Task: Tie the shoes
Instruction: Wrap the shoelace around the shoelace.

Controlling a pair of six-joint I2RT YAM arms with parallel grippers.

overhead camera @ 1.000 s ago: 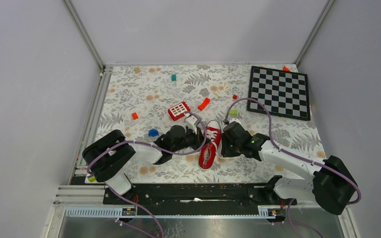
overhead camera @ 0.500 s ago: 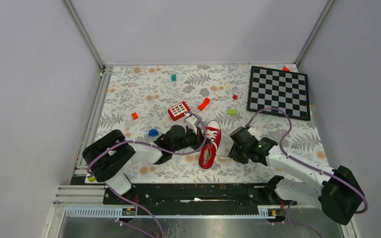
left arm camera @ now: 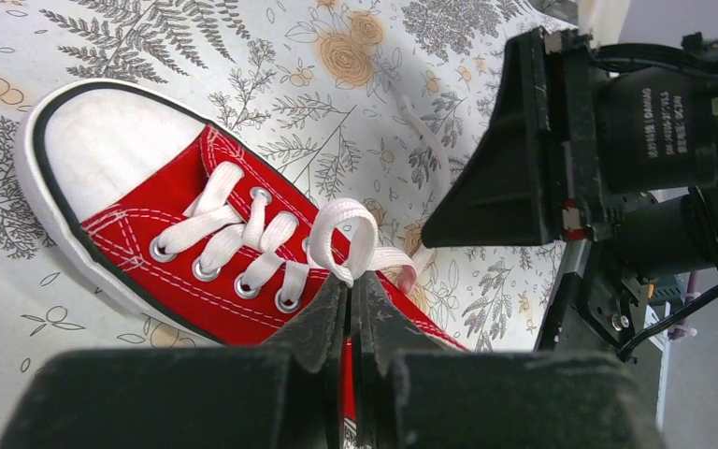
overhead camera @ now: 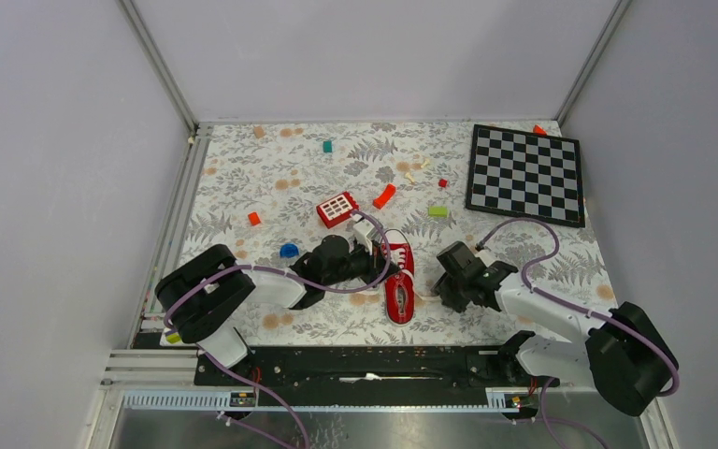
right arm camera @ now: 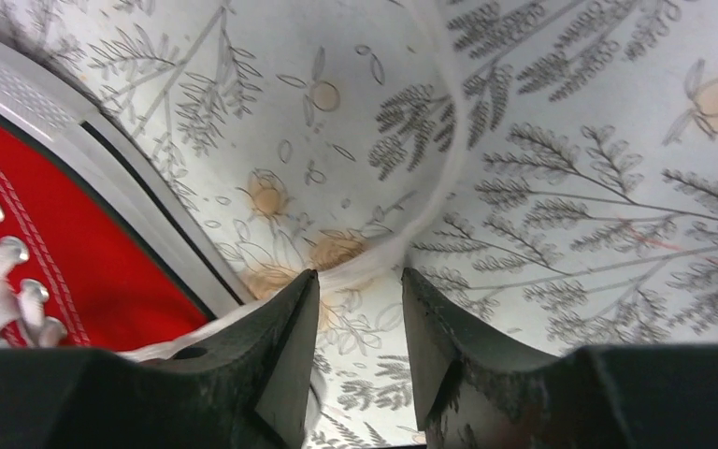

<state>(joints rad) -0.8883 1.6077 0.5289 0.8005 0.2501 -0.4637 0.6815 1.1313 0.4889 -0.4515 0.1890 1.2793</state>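
The left arm (overhead camera: pixel 273 288) and right arm (overhead camera: pixel 552 313) were built alike: white links between bulky black joints, with a purple cable (overhead camera: pixel 521 223) looping loosely along each. Both were bolted to a black rail (overhead camera: pixel 365 365). The fingers (left arm camera: pixel 313 327) were matte black wedges, and one motor housing (left arm camera: pixel 664 122) bore small white lettering.

The red canvas sneaker (overhead camera: pixel 398 282) lies on the floral-print tabletop (overhead camera: pixel 271 178), left gripper (left arm camera: pixel 349 290) at its 9 o'clock with the white lace (left arm camera: pixel 366 243) between its tips, right gripper (right arm camera: pixel 360 281) at 3 o'clock, black-and-white chequered board (overhead camera: pixel 526 173) at 2 o'clock.
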